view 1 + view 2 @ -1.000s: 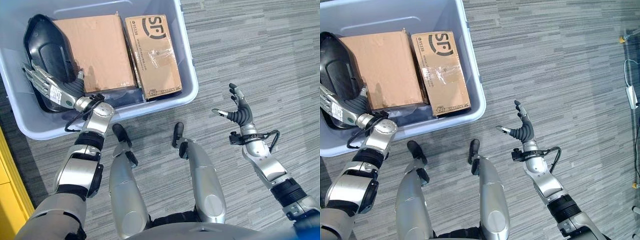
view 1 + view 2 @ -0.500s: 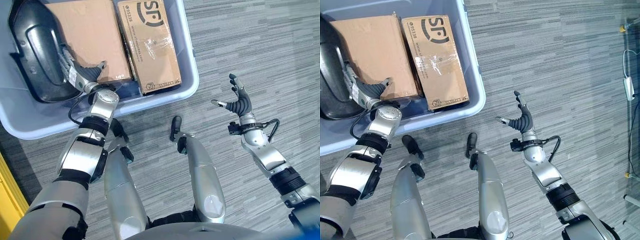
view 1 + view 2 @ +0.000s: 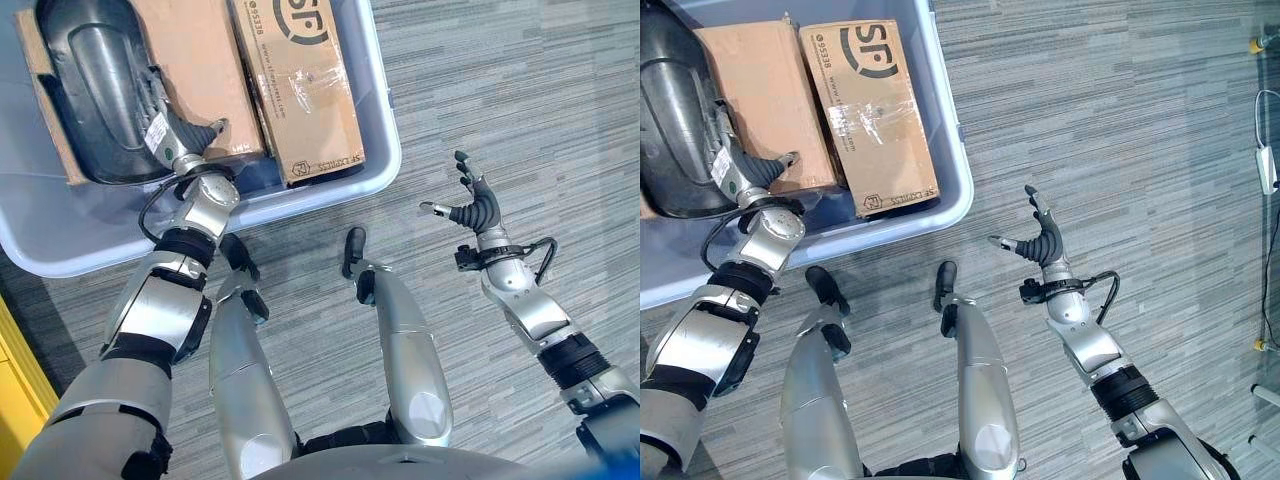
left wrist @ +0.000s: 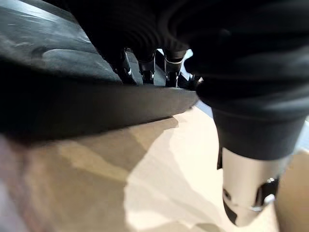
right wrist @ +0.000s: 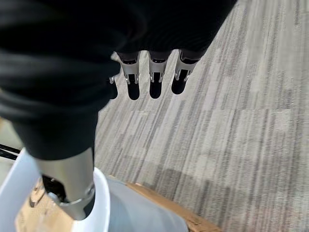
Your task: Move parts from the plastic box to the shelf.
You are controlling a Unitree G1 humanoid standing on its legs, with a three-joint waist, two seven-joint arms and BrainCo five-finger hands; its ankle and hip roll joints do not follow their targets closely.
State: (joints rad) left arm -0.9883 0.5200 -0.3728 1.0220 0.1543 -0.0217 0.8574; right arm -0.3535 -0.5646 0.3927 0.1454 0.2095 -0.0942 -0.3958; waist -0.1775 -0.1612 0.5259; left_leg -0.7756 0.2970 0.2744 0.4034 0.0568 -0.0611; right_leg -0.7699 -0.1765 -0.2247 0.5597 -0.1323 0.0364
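While our right hand point(image 3: 478, 211) hangs nearest to us over the grey striped carpet point(image 3: 520, 90), off to the right of the box and well apart from it, its fingers are spread and relaxed with the thumb held out to the side, and it holds nothing; in the right wrist view its dark-tipped fingers point(image 5: 155, 79) point out straight above the carpet. Further out, our left hand point(image 3: 180, 135) reaches over the near wall of the pale blue plastic box point(image 3: 385, 110) and takes hold of the black moulded part point(image 3: 100, 95). In the left wrist view the fingers point(image 4: 147, 65) curl over the part's dark edge while the thumb point(image 4: 248, 193) lies below it over cardboard, so we read this hand as gripping the part. The part is a long, glossy black shell that sits tilted at the left side of the box, its right edge overlapping the plain cardboard box point(image 3: 195, 60). That plain carton lies flat in the middle of the plastic box, and just beside it to the right, a narrow dark gap along its long side, lies a second, printed cardboard box point(image 3: 305, 90) with clear tape across its top. At the far left edge of the left eye view we see a strip of yellow point(image 3: 15, 350) beside the carpet.
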